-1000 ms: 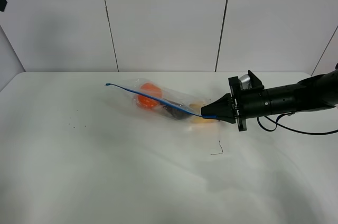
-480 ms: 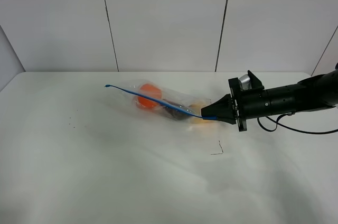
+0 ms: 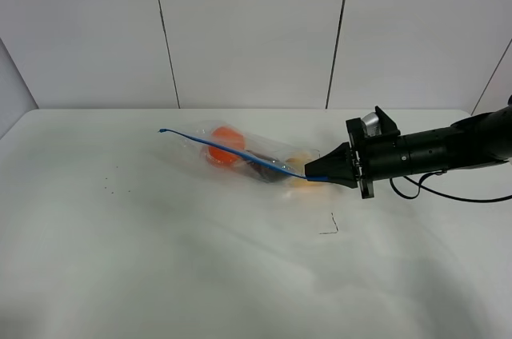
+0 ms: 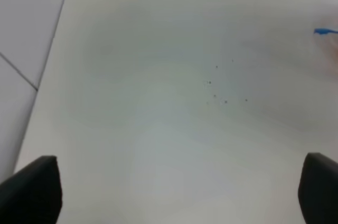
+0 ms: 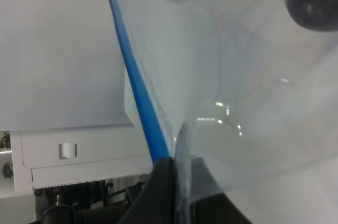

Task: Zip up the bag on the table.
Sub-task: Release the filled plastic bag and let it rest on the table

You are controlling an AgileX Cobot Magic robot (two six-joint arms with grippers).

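The clear plastic bag [image 3: 254,155] lies on the white table [image 3: 160,259] at the middle back, with orange, dark purple and yellow produce inside. Its blue zipper strip [image 3: 210,141] runs from a free tip at the far left to my right gripper [image 3: 312,173]. That gripper is shut on the strip's right end and holds it a little above the table. The right wrist view shows the strip [image 5: 134,86] and clear film [image 5: 248,92] pinched between the fingers [image 5: 163,187]. My left gripper [image 4: 177,192] is open over bare table, far from the bag. Only the strip's tip [image 4: 325,32] shows in the left wrist view.
A small dark bent mark [image 3: 330,227] lies on the table in front of the right gripper. Several tiny dark specks [image 3: 108,187] sit on the left part, also shown in the left wrist view [image 4: 219,89]. A panelled white wall [image 3: 248,27] stands behind the table.
The bag has settled very slightly under the strip. The right gripper keeps its hold in nearly the same place.
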